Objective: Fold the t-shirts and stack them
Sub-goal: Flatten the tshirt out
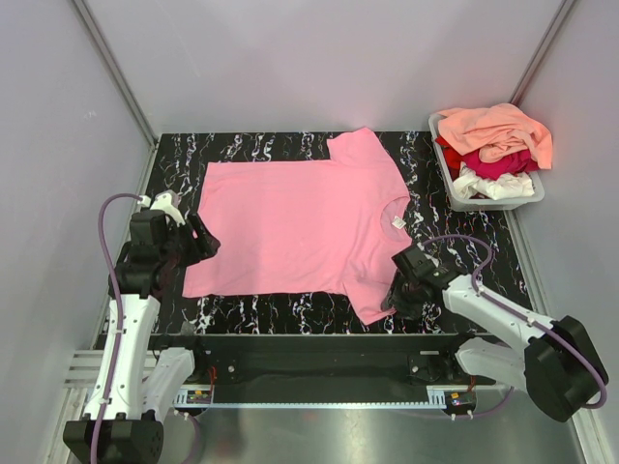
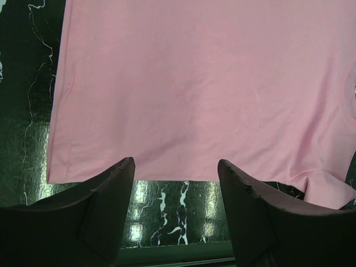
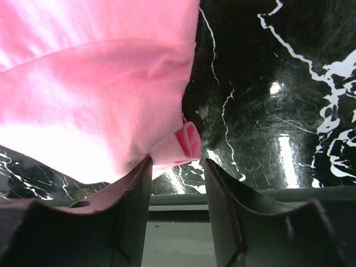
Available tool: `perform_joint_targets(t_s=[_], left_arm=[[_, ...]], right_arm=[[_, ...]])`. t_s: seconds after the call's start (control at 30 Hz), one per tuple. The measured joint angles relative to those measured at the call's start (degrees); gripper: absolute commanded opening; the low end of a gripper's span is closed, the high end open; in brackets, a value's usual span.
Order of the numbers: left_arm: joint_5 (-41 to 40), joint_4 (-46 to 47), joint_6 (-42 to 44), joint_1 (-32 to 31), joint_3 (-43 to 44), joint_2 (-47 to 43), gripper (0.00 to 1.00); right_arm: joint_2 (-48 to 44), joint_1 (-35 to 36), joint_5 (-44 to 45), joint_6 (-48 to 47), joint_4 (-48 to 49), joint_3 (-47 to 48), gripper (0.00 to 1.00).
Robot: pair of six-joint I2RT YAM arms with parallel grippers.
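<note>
A bubblegum pink t-shirt (image 1: pixel 300 227) lies spread flat on the black marbled table (image 1: pixel 455 227), hem to the left, white neck label (image 1: pixel 397 222) to the right. My left gripper (image 1: pixel 206 242) is open at the hem's near-left corner. In the left wrist view the shirt's near side edge lies just beyond its open gripper (image 2: pixel 176 163), with bare table between the jaws. My right gripper (image 1: pixel 395 290) is open at the near sleeve. In the right wrist view the sleeve's curled corner (image 3: pixel 188 139) sits just past its gripper (image 3: pixel 178 162), and the left finger (image 3: pixel 133 189) touches the cloth.
A grey tub (image 1: pixel 488 201) at the back right holds a peach-orange tee (image 1: pixel 498 130), a crimson one (image 1: pixel 503 164) and a white one (image 1: pixel 495 184). Grey walls enclose the table. The table's front edge (image 3: pixel 250 196) lies right by the right gripper.
</note>
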Motion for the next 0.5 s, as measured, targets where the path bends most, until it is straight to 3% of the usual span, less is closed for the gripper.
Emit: perform_joint_targets(t_s=[0.1,0.5], left_arm=[[0.0,0.0,0.0,0.0,0.0,0.0,0.66],[-0.3,0.0,0.0,0.0,0.0,-0.5,0.66]], right_arm=[[0.7,0.0,0.1,-0.4,0.3,0.0,0.39],[5.7,0.1,-1.2,-1.1,1.1,1.0,0.33]])
